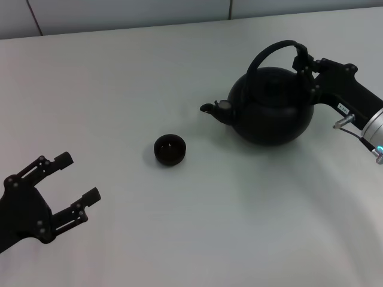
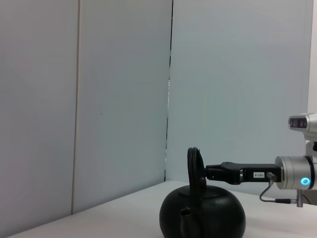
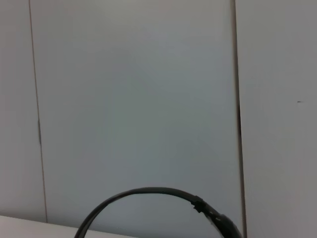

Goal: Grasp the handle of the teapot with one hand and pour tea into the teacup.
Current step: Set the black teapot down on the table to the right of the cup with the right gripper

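Two claws are in play, only one working. Worktop [image 1: 179, 251]: pale, plain, with a panelled wall [image 2: 119, 99] at the far side. Teapot [image 1: 272, 107] sits on the worktop at far right, upright, spout [image 1: 210, 110] aimed left toward the teacup [image 1: 170, 149], which stands to its near left, apart from it. Right claw [image 1: 302, 60] reaches in from the right at the right-hand end of the handle [image 1: 272, 51]; its fingers appear closed around the bail near where the arch descends, though the exact contact is hard to read, black on black. Left wrist view supports this: the arm comes in level at handle height. Judgement: step in hand is letting go of the handle. The grip is off the arch's crown, so the pot would likely swing on any lift; a full opening, a slow retreat, and a check that the pot stands steady seem wise. The cup is small against the spout, so the spout would need to be close above it for any pour. Left claw [image 1: 67, 186] is parked at near left, fingers wide apart, holding nothing, well clear of the cup. Nothing lies between spout and cup.
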